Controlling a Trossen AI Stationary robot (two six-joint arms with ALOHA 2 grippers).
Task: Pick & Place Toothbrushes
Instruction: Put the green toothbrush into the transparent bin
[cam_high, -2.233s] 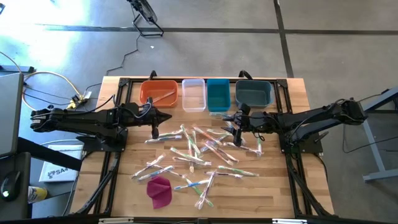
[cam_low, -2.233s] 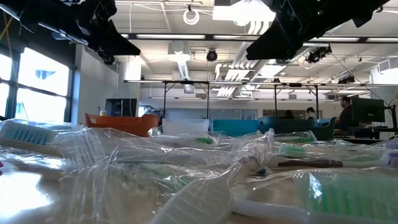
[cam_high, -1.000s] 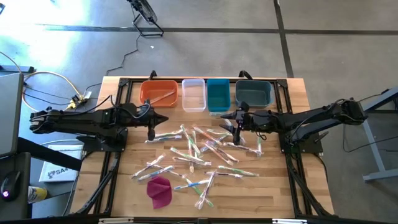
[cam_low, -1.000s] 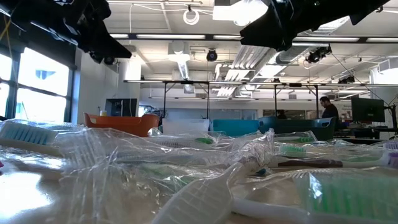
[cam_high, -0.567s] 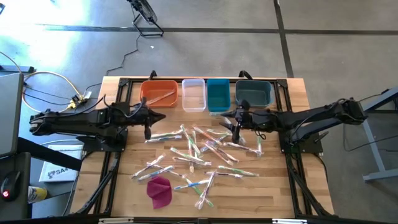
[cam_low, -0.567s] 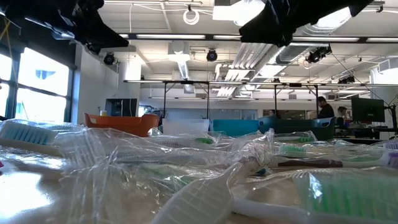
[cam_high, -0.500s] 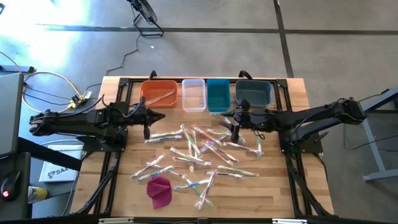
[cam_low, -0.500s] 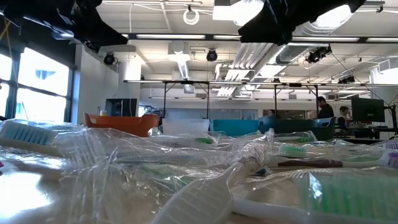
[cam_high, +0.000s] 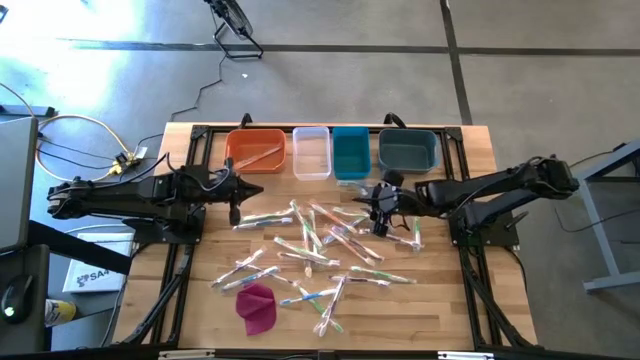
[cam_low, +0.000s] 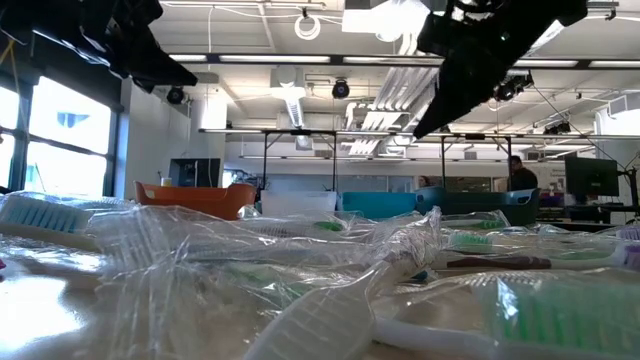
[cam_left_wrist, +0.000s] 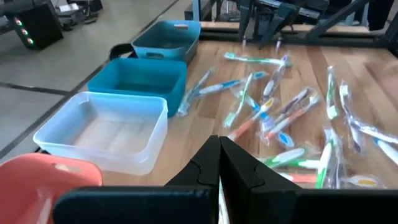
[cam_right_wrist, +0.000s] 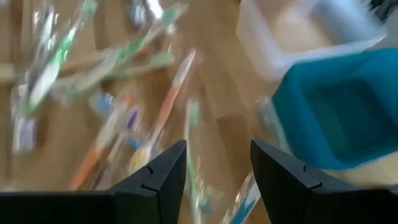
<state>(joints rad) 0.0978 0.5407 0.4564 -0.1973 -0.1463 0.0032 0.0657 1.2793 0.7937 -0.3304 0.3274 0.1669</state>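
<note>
Several wrapped toothbrushes (cam_high: 320, 240) with pink, green, blue and white handles lie scattered flat on the middle of the wooden table; the left wrist view shows the same pile (cam_left_wrist: 292, 118). One more toothbrush (cam_high: 262, 152) lies in the orange bin (cam_high: 236, 148). My left gripper (cam_high: 260, 189) hangs shut above the table's left part, short of the pile, its fingers meeting at a point (cam_left_wrist: 219, 144). My right gripper (cam_high: 374, 208) is open and tipped down over the pile's far right part, with nothing between its fingers (cam_right_wrist: 217, 168).
Along the far edge, right of the orange bin, stand a clear bin (cam_high: 311, 152), a teal bin (cam_high: 350, 152) and a dark blue-grey bin (cam_high: 407, 150). A magenta cloth lump (cam_high: 256, 305) lies near the front left. Bare wood shows along the near edge (cam_high: 400, 320).
My right gripper has tipped its fingers steeply downward and sunk a little toward the toothbrushes, staying open. The toothbrushes have not moved.
</note>
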